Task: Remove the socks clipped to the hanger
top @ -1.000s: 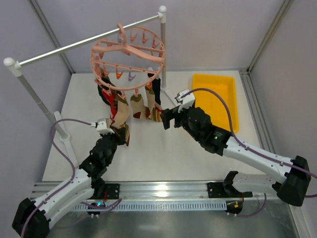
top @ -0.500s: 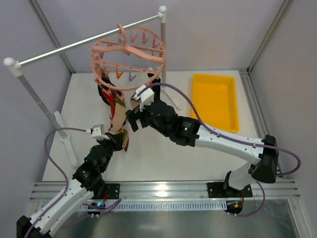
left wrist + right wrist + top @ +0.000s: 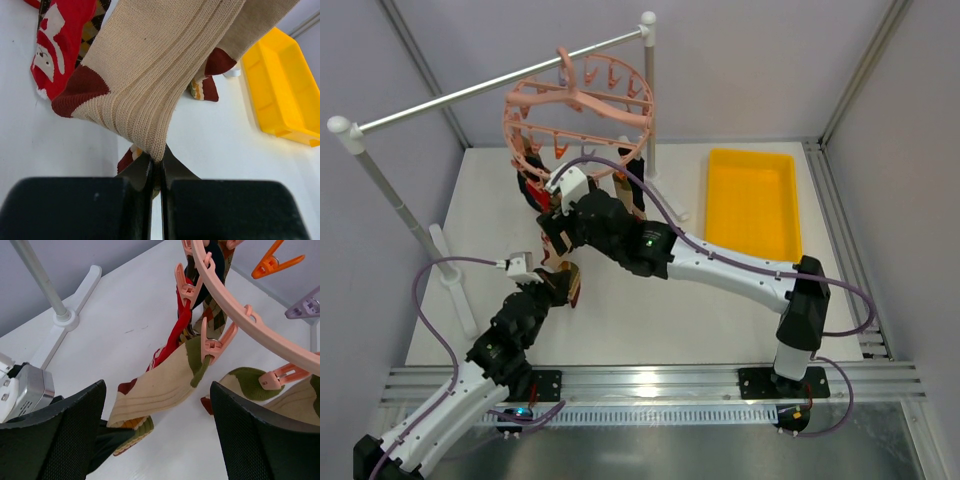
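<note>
Closest in, the left gripper (image 3: 156, 172) is clamped tight on a fold of the tan sock (image 3: 150, 75), with a thin pinch of knit squeezed between the two pads. It's ribbed, floppy stuff with basically no weight. My guess is it'll stretch and sag before it lets go, and it won't crack or slip much against rubber pads. A pinch low on the foot like this one looks fine for tugging. If it just stretches, I'd go for a hold closer to the cuff.

From those fingers the sock's long axis runs up and away, foot end down at the pinch and olive cuff at the top. It looks drawn fairly taut, not hanging limp. A red sock (image 3: 62, 40) dangles off to the left of the fingers.

Further up, the right gripper (image 3: 157, 387) is spread wide open with nothing in it, and the same tan sock sits between and just beyond its fingertips. Past the tips, slightly to the right, the pink clip (image 3: 209, 347) bites the cuff. That clip hangs off the ring of the hanger (image 3: 235, 302), so the sock isn't free yet.

Beyond everything, the hanger hooks over the rail (image 3: 470, 92). The yellow tray (image 3: 752, 200) lies well off to the right of both grippers.
</note>
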Robot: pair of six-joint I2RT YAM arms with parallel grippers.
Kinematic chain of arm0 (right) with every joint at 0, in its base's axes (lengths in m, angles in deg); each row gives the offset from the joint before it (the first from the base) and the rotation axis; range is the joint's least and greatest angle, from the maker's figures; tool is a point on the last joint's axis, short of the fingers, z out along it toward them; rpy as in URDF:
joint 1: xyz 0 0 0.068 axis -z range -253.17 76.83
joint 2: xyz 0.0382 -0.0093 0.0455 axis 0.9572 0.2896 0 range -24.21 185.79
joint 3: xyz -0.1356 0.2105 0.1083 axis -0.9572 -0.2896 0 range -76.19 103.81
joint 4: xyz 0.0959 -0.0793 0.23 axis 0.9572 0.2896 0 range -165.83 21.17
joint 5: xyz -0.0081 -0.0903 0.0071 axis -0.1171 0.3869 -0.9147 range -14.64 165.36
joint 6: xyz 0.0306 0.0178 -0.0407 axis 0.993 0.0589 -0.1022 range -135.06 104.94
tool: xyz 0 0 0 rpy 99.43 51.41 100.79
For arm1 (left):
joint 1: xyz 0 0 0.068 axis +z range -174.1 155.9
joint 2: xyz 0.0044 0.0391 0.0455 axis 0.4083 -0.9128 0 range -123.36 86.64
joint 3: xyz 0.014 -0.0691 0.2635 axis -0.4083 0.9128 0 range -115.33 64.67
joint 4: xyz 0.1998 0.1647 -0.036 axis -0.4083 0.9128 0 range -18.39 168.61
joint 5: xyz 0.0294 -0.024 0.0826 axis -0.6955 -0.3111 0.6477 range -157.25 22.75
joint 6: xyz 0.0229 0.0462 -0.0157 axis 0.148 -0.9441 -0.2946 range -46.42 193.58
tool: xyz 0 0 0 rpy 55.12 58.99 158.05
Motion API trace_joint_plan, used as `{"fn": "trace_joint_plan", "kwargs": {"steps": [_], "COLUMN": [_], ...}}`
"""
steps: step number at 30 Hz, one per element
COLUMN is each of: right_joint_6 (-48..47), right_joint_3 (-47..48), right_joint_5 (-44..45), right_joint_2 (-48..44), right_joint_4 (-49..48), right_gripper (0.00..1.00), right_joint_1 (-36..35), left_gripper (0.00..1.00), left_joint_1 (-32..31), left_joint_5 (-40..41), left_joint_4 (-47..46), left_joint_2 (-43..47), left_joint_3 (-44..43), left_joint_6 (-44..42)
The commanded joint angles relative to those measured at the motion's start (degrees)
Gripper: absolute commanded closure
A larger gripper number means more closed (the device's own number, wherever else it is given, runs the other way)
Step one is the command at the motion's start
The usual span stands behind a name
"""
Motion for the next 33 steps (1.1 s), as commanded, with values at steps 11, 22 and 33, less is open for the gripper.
{"fn": "trace_joint_plan", "kwargs": {"steps": [11, 22, 33], "right_joint_6": [-0.92, -1.45, -2.76], "right_joint_3": [7.64, 12.47, 14.76], "right_joint_5": [-3.42, -5.98, -2.73], "right_joint_2": [4.66, 8.78, 11.24], "right_joint_4": [-1.40, -0.88, -0.44], "right_gripper": [0.16, 0.17, 0.17], "right_joint_1": [4.82, 6.41, 6.41], "left_gripper": [1.00, 1.00, 1.00], "left_joint_1": [-0.22, -0.22, -0.22], "left_joint_5": [-1.34, -1.70, -2.05], "left_joint_4": [-0.49, -0.58, -0.58], "left_joint_2": [0.02, 0.02, 0.11], "left_joint_3": [-0.96, -0.87, -0.61], "left_joint_6": [0.60, 0.60, 0.69]}}
